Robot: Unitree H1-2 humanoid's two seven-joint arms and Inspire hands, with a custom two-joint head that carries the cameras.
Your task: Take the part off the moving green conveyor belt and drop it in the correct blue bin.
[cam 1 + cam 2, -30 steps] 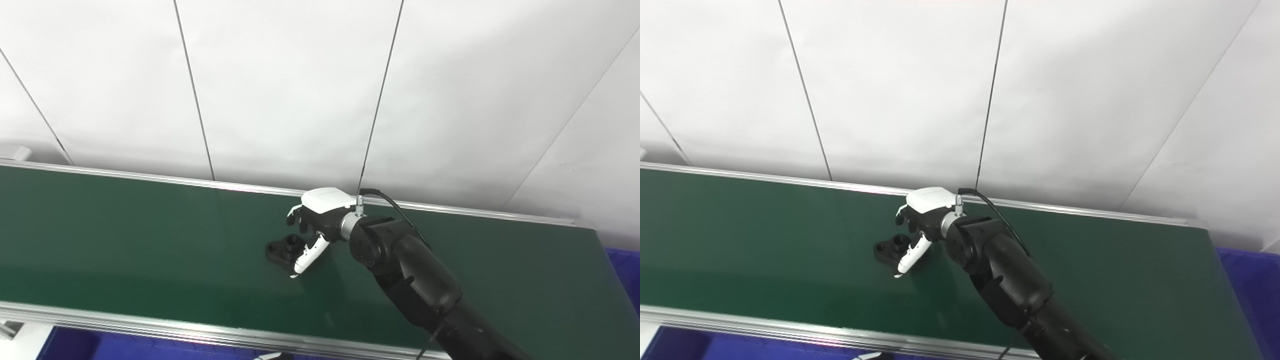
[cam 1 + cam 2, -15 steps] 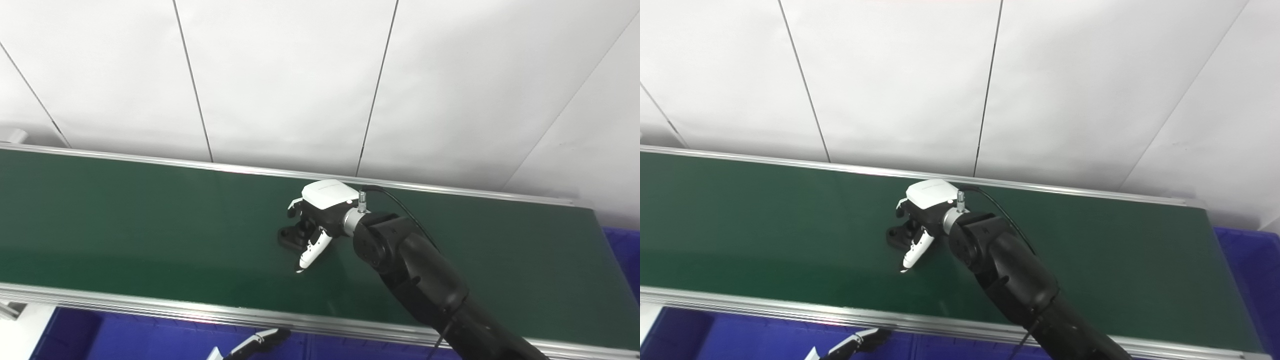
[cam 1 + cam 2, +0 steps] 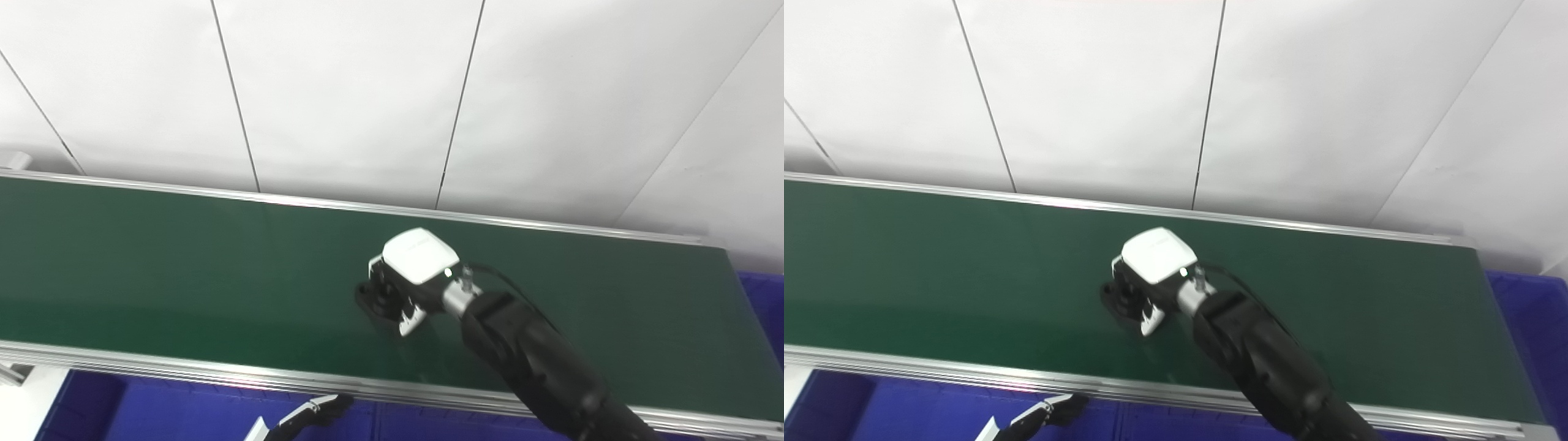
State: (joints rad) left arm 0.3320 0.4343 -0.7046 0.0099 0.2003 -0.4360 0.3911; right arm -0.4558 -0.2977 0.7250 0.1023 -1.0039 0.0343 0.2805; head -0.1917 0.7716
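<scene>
A small black part (image 3: 373,298) lies on the green conveyor belt (image 3: 153,263) near its middle. My right hand (image 3: 411,277), white-backed on a black arm, sits right on top of the part with its fingers and thumb curled around it, so only the part's left edge (image 3: 1115,298) shows. The part still rests on the belt surface. Only the tip of my left hand (image 3: 303,418) pokes in at the bottom edge, below the belt's front rail and over a blue bin (image 3: 171,413).
Aluminium rails (image 3: 184,373) run along the belt's front and back. A second blue bin (image 3: 1528,331) stands past the belt's right end. A white panelled wall (image 3: 343,98) rises behind the belt.
The part rode rightward on the belt under my right hand. The hand dropped onto it and the thumb, stretched out before, folded in around it. The camera tilted down a little.
</scene>
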